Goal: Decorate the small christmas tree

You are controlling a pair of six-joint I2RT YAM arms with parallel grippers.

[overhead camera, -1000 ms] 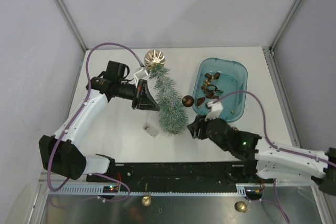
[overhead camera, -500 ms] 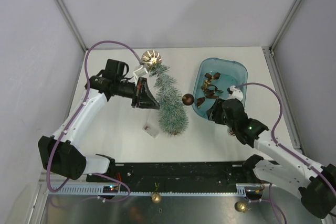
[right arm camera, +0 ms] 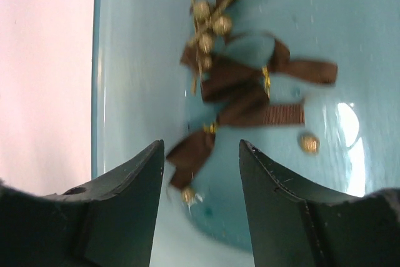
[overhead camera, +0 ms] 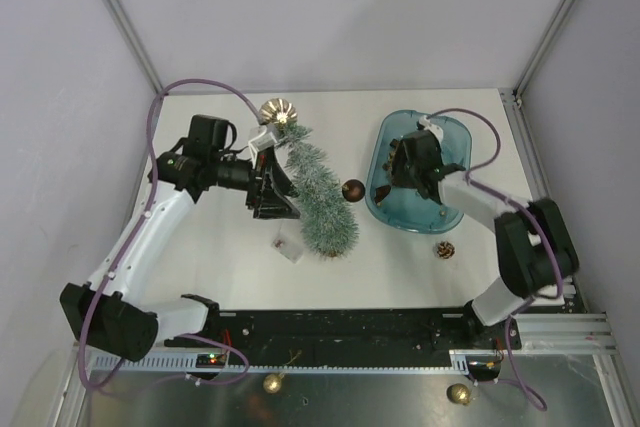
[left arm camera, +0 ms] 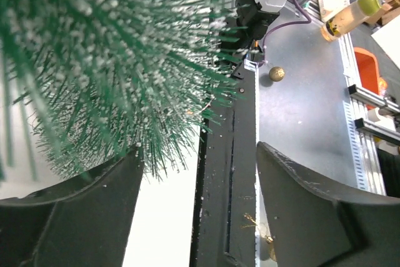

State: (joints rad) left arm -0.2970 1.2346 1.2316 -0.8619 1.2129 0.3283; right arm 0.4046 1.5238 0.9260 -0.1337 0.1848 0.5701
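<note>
The small christmas tree (overhead camera: pixel 322 199) is a frosted green cone in the middle of the table, with a gold ball (overhead camera: pixel 278 112) at its tip. A brown ball (overhead camera: pixel 352 190) hangs at its right side. My left gripper (overhead camera: pixel 278 203) is open just left of the tree. In the left wrist view the bristles (left arm camera: pixel 94 60) brush its left finger (left arm camera: pixel 69 217), and nothing sits inside the left gripper (left arm camera: pixel 197 182). My right gripper (overhead camera: pixel 405 169) hovers open over the blue tray (overhead camera: pixel 455 137). Below the right gripper (right arm camera: pixel 201 167) lie brown ribbon bows (right arm camera: pixel 250 92) with gold beads.
A pine cone (overhead camera: pixel 444 248) lies on the table in front of the tray. A small tag (overhead camera: pixel 288 244) lies near the tree's base. Two gold ornaments (overhead camera: pixel 271 382) (overhead camera: pixel 459 393) rest on the metal shelf below the black rail (overhead camera: pixel 340 332).
My left gripper has gone from shut to wide open beside the tree. The right arm has swung from the front of the table, near the tree's base, to above the blue tray.
</note>
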